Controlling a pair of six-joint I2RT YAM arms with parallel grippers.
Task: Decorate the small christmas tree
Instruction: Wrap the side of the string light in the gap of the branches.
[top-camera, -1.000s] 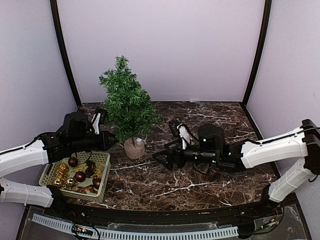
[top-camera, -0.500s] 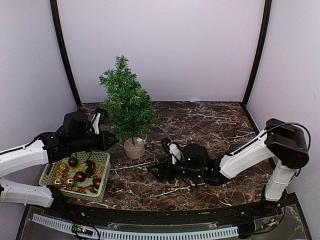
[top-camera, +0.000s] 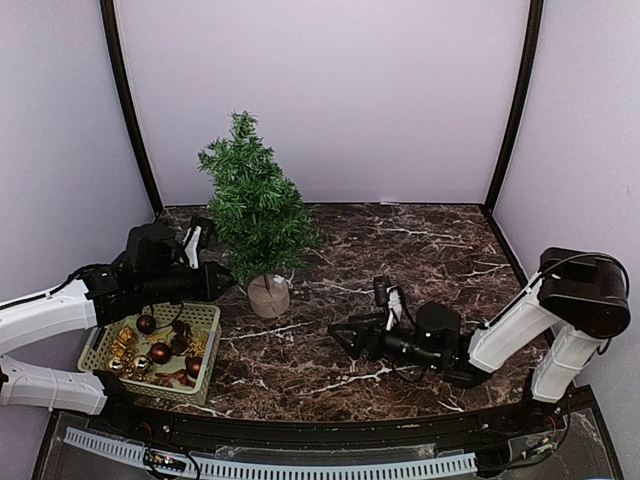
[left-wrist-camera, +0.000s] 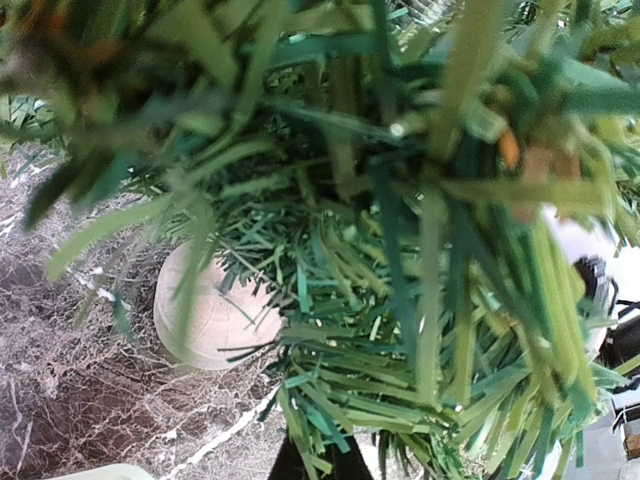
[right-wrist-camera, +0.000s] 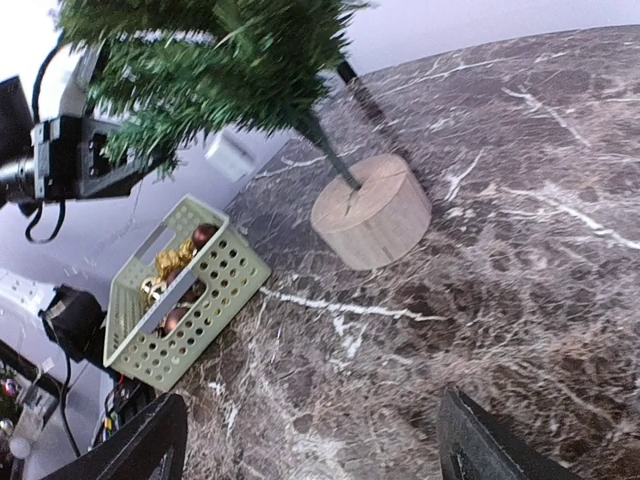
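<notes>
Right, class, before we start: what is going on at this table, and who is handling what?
Two robot arms are working on the small christmas tree. The left gripper, fingers shut, is pushed into its lower branches; whether it holds an ornament cannot be seen. The right gripper hangs open and empty low over the table, right of the tree's base. A green basket of baubles sits front left.

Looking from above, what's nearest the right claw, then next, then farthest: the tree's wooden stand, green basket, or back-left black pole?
Starting from the right claw:
1. wooden stand, just left and a bit behind.
2. green basket, far left, near the front.
3. black pole, back-left corner.
</notes>
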